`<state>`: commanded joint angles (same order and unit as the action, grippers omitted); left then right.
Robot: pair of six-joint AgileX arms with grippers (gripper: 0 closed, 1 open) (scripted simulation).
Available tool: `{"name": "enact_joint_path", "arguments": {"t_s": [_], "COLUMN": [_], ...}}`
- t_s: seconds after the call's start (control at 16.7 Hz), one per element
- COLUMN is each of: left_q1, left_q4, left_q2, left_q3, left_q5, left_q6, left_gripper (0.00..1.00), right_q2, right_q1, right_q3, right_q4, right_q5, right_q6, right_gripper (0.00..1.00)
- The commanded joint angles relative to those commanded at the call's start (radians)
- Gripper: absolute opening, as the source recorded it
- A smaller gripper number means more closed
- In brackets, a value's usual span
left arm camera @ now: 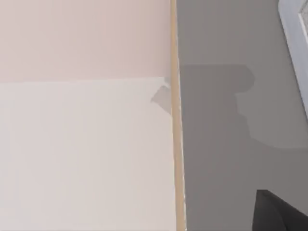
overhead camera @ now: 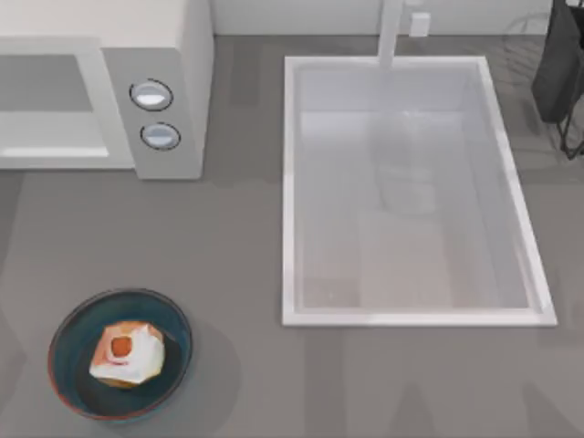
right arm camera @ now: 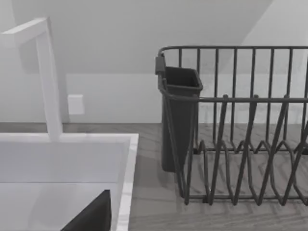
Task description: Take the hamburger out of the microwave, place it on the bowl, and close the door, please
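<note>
The hamburger (overhead camera: 127, 354), whitish-tan with an orange-red patch, rests inside the blue bowl (overhead camera: 75, 327) at the counter's front left. The off-white microwave (overhead camera: 187, 55) stands at the back left, with two silver-ringed knobs (overhead camera: 151, 95). Its door (overhead camera: 50, 137) is open, with a white frame around the greyish cavity beside the knob panel. A dark piece of my left gripper (left arm camera: 281, 214) edges into the left wrist view over grey counter. A dark piece of my right gripper (right arm camera: 94, 216) shows in the right wrist view, near the sink rim.
A large white sink basin (overhead camera: 292, 182) with a white faucet (overhead camera: 391, 32) takes up the centre-right. A dark wire dish rack (right arm camera: 240, 144) with a cutlery holder (right arm camera: 179, 115) stands at the back right. A pale surface with a tan edge (left arm camera: 177, 144) borders the counter.
</note>
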<state>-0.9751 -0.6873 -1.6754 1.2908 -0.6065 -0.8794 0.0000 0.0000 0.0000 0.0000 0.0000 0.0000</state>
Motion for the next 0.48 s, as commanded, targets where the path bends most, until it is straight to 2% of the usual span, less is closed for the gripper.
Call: {"name": "enact_joint_path", "arguments": {"t_s": [0.18, 0.48], "left_q1": [-0.06, -0.06], "left_q4": [-0.055, -0.058], "left_q2": [-0.039, -0.038], "left_q3": [0.046, 0.047], "left_q5": [-0.055, -0.057], "left_q6": [-0.029, -0.031], "left_gripper": [0.0, 0.0], "right_q2": [0.0, 0.0], "right_q1": [0.0, 0.0], "right_q3": [0.0, 0.0], "right_q4": [0.0, 0.0], "right_q5": [0.0, 0.0], "right_q6": [0.0, 0.0], "right_gripper": [1.0, 1.0]}}
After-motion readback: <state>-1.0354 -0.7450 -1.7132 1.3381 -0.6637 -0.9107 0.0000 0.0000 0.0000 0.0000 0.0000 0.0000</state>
